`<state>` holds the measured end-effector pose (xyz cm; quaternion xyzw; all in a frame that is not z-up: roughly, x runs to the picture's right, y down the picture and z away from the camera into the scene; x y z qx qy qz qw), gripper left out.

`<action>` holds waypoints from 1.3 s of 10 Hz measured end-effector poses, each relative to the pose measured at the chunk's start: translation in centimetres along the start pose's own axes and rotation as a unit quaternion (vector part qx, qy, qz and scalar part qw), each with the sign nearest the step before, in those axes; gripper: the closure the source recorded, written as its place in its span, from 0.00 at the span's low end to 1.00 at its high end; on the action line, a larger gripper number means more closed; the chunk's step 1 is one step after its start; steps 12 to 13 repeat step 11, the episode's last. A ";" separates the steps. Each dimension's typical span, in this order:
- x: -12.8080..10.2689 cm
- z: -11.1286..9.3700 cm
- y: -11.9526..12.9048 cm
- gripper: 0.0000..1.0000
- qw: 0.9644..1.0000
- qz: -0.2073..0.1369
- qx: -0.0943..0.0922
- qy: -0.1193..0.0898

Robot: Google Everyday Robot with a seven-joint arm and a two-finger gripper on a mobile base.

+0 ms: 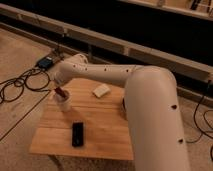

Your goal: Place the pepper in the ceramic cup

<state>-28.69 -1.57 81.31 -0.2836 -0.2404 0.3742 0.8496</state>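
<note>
Your pincer (59, 90) hangs right over the cup (63, 102) on the surface (100, 130), opening to release the pepper (61, 93) poking into it, so next lift straight up.

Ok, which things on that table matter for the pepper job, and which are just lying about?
Job: pepper, ceramic cup, gripper at the cup's mouth.
Lying about: pale block, flat black object, and cables on the floor.
</note>
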 end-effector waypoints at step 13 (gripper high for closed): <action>0.4 0.0 -0.2 0.20 1.000 0.003 -0.003 -0.003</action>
